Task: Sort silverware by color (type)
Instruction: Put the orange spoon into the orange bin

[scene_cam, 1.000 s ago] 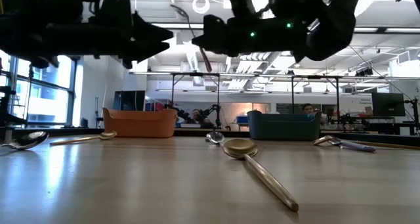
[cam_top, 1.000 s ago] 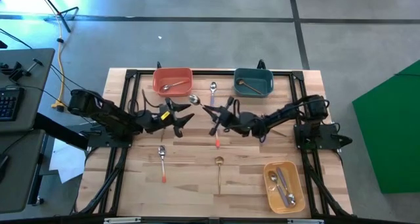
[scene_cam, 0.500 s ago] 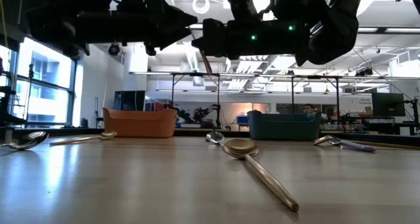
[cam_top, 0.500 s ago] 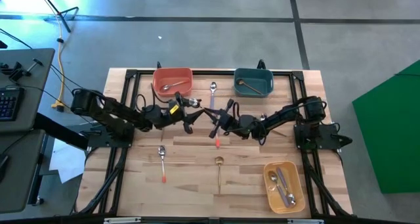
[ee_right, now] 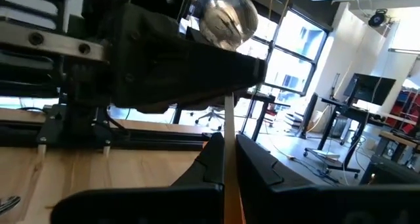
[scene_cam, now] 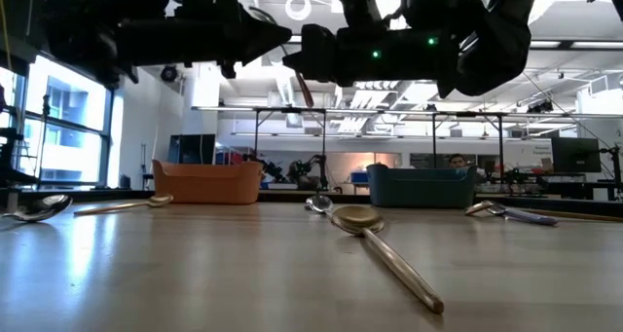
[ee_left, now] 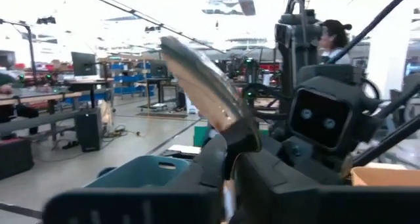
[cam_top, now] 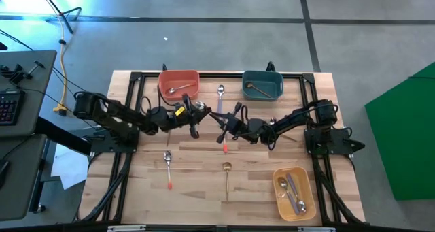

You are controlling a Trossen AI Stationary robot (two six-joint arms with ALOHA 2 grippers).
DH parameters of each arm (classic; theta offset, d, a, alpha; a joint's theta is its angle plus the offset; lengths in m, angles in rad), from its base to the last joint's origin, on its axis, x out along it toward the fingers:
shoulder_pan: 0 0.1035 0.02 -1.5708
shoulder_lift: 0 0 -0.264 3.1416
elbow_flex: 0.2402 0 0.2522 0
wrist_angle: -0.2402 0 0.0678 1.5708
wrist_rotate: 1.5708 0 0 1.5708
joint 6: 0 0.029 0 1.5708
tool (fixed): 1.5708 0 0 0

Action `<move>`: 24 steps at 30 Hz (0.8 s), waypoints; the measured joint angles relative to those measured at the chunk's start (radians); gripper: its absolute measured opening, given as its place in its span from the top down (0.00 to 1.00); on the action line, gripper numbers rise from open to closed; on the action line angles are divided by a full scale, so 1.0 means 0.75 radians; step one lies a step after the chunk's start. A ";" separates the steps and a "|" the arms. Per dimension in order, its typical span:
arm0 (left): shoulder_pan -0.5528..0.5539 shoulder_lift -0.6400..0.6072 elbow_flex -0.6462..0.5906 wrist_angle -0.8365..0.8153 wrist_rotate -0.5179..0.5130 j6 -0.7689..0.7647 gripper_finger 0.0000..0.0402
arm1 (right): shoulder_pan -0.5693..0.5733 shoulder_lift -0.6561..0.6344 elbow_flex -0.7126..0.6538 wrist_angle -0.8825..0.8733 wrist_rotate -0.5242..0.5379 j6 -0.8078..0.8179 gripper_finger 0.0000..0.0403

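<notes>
While each gripper, left (cam_top: 195, 116) and right (cam_top: 223, 124), pinches a light, stiff, slippery spoon (ee_right: 228, 17), mid-handle grips look safest.

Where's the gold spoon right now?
In the high view, the gold spoon lies on the table's near middle, between the orange-handled spoon and the yellow bowl.

Left tool (cam_top: 195, 118) raised mid-table, clamped shut; right tool (cam_top: 222, 123) close beside, raised, clamped shut.
</notes>
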 joint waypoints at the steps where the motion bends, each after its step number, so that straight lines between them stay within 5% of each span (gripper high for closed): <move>1: 0.010 0.000 0.000 0.000 0.013 -0.001 0.97 | 0.000 0.000 0.000 0.002 0.006 0.001 0.99; 24: 0.079 -0.075 0.000 -0.085 0.048 0.041 1.00 | -0.011 -0.001 0.001 -0.015 0.077 0.063 0.69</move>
